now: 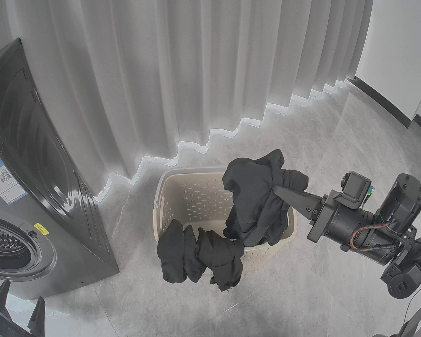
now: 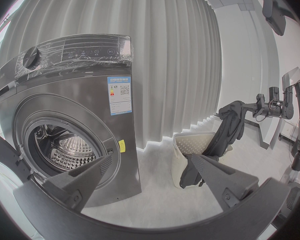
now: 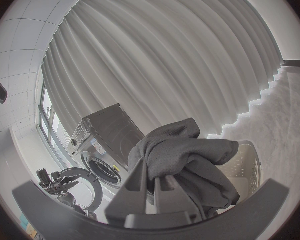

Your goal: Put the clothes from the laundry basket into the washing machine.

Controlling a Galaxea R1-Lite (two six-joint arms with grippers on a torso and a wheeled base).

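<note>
Grey stone-look floor (image 1: 285,300), pale veining, glossy enough to catch the glow spilling under the curtain (image 1: 173,62). At the robot's left, the washing machine (image 1: 37,174) stands square on the tiles, its round door swung open (drum holes showing inside). Over toward the middle, the cream laundry basket (image 1: 192,197) sits flat on the floor, well apart from the machine, a stretch of tile between the two. Behind both, the curtain's folds come right down to the floor. A dark skirting (image 1: 383,101) runs along the floor's edge at the far right wall.
</note>
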